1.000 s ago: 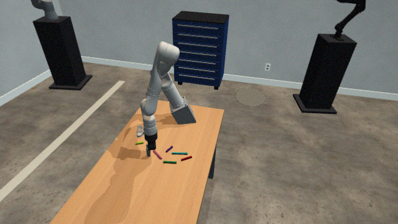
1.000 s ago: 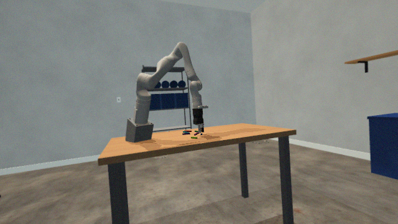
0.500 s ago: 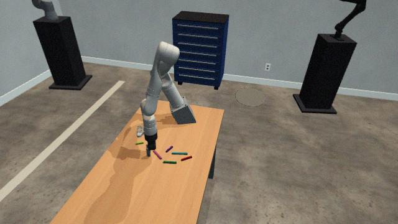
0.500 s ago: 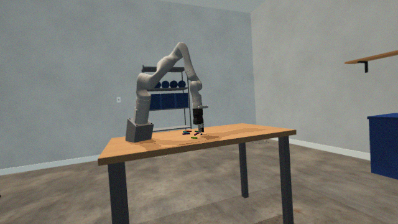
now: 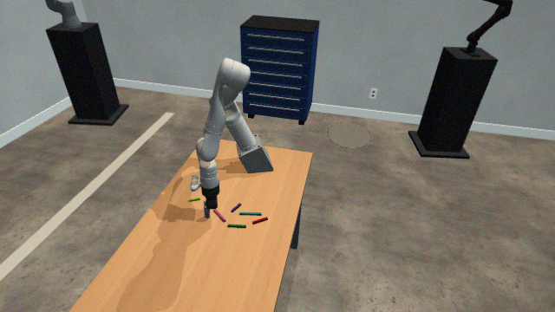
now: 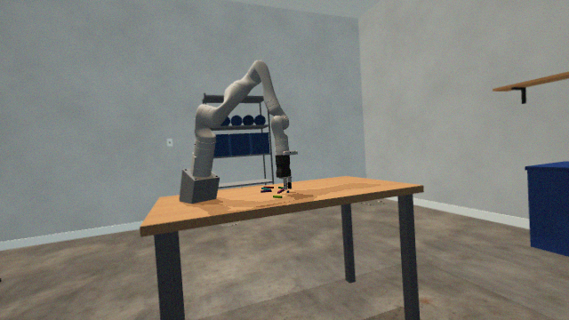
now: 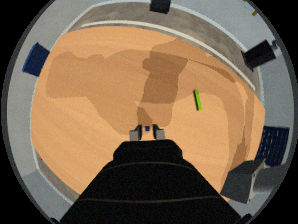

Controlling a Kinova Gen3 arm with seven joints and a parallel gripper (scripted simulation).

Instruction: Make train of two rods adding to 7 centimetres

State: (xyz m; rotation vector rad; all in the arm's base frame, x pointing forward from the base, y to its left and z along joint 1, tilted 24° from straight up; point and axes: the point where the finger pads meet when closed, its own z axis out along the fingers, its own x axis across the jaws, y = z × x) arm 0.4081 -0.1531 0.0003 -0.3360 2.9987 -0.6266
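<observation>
Blue rod [image 6: 288, 191] [image 7: 147, 128] sits between the parted, ungripping fingertips of the gripper [image 5: 206, 215] [image 6: 287, 188] [image 7: 147, 129], its long axis too small to read; its likely partner, the purple rod [image 5: 236, 207] [image 6: 266, 191], lies angled off to the gripper's right in the top view, past the pink rod [image 5: 219, 215] [image 6: 281, 191].

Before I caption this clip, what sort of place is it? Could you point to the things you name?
Probably a robotics lab or workshop: a robot arm [image 5: 234, 80] [image 6: 237, 91] mounted on a wooden table [image 5: 243, 260] [image 6: 356, 187] [image 7: 90, 150], a blue drawer cabinet [image 5: 277, 71], and more arms on black pedestals [image 5: 82, 69] [image 5: 457, 100].
</observation>
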